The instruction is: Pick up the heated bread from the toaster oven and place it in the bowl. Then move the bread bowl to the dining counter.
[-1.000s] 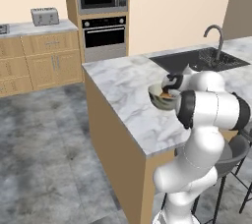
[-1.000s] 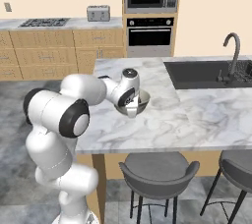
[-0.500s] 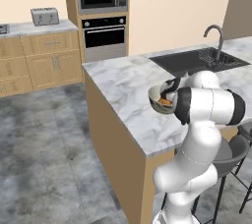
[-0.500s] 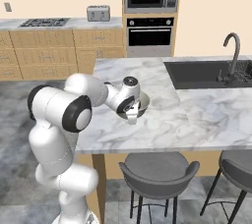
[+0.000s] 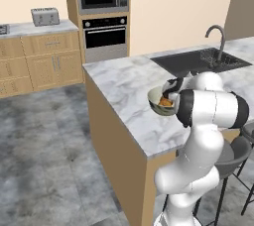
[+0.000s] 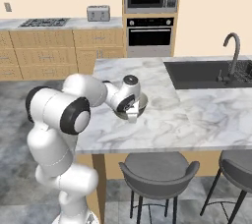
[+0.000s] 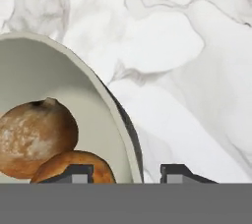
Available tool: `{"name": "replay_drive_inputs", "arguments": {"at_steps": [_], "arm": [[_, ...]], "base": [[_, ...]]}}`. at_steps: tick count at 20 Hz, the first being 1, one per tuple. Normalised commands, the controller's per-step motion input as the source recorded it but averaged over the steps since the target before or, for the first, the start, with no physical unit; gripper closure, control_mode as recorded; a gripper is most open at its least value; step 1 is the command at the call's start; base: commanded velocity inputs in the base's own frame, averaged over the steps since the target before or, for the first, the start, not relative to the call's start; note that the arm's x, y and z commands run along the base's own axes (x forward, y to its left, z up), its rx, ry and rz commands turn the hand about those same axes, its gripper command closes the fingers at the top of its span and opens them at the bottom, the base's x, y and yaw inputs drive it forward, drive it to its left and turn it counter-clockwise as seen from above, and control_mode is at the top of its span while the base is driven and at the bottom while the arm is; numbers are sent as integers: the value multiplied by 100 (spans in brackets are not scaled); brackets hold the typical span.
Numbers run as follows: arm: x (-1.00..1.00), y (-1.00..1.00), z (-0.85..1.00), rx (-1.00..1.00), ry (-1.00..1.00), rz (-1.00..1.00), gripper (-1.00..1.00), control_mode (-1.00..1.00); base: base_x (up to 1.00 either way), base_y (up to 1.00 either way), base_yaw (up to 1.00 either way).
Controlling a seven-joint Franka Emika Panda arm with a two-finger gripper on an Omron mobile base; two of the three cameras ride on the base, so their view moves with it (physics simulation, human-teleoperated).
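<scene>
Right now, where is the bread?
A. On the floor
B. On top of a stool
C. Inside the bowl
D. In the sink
C. In the hand view the brown bread lies inside the cream-walled bowl, which is over the marble dining counter; the gripper has one fingertip on each side of the bowl's rim.

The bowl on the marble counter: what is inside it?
The bowl holds two brown buns. One fingertip covers the nearer bun's lower part, and the bowl's bottom is hidden beneath them.

Glossy white rounded arm (image 5: 198, 136) with dark grey joint bands.
</scene>
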Motion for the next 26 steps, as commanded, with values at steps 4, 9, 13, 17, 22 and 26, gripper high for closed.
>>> {"name": "replay_drive_inputs", "arguments": {"at_steps": [4,9,13,17,22,26], "arm": [[-43,0,87,0,-19,0,-100,-100],[-95,13,70,-1,-31,0,-100,-100],[-100,51,70,-11,-35,5,-100,-100],[-100,89,85,-24,-32,8,-100,-100],[-100,98,100,-29,-32,9,-100,-100],[-100,100,97,-35,-41,11,-100,-100]], "base": [[0,0,0],[0,0,0],[0,0,0],[0,0,0],[0,0,0],[0,0,0]]}}
